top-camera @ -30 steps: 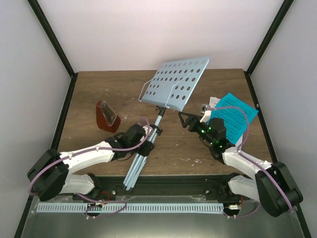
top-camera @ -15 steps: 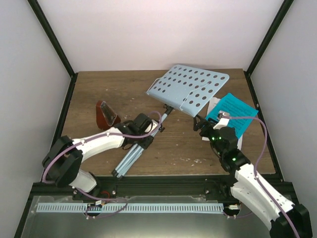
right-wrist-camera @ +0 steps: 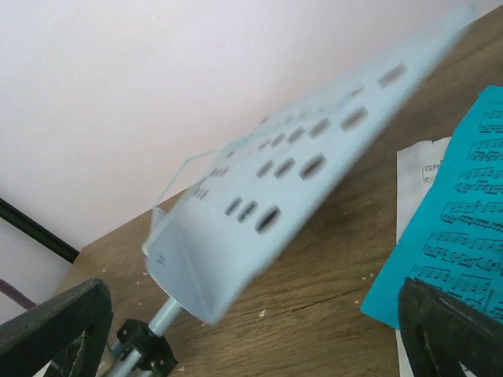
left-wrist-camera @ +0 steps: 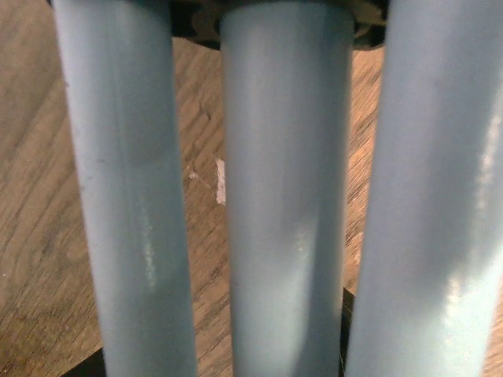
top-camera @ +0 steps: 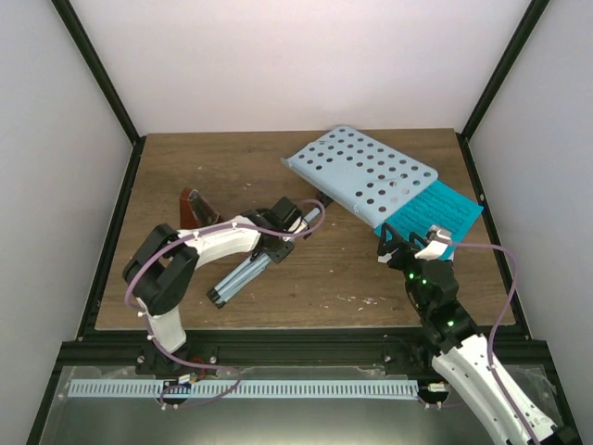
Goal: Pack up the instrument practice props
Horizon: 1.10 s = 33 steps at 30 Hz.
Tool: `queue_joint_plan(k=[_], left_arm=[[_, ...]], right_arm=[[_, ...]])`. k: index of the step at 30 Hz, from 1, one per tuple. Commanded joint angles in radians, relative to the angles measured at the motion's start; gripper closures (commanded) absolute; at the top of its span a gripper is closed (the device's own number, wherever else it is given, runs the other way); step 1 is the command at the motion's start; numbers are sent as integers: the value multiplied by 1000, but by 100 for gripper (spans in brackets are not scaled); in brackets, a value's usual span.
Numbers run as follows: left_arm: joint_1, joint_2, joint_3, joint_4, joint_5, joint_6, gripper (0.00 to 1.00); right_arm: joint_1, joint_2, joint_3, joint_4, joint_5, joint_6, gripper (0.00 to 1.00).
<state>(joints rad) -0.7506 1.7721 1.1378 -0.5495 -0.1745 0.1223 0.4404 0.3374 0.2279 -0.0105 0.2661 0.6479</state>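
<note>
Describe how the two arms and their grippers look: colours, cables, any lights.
The left arm and right arm share one build: white shell links between chunky, rounded black joints. A thin purple cable loops loosely along each. The left gripper and right gripper are black; the right one's fingers look dark and matte. Small green lights glow on the right wrist.

music stand [top-camera: 366, 176]: pale blue, round holes | sheet-music page [top-camera: 445, 206]: turquoise, black notes | metronome [top-camera: 192, 206]: red-brown
</note>
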Motion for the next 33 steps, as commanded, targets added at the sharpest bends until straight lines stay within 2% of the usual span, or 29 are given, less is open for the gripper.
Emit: queue_joint_plan(k=[1, 2, 7, 20, 33], left_arm=[[-2, -10, 117, 171, -102, 40, 100], [-1, 0, 121, 165, -109, 40, 100], [-2, 22, 132, 148, -108, 49, 82], [-1, 57, 115, 111, -45, -6, 54], [-1, 24, 93, 131, 5, -43, 31]], right_arm=[[0, -26, -1, -22, 44, -32, 0], [0, -25, -1, -22, 46, -39, 0], [0, -14, -2, -33, 57, -65, 0], [0, -48, -33, -48, 44, -66, 0], [0, -92, -31, -17, 18, -145, 0]])
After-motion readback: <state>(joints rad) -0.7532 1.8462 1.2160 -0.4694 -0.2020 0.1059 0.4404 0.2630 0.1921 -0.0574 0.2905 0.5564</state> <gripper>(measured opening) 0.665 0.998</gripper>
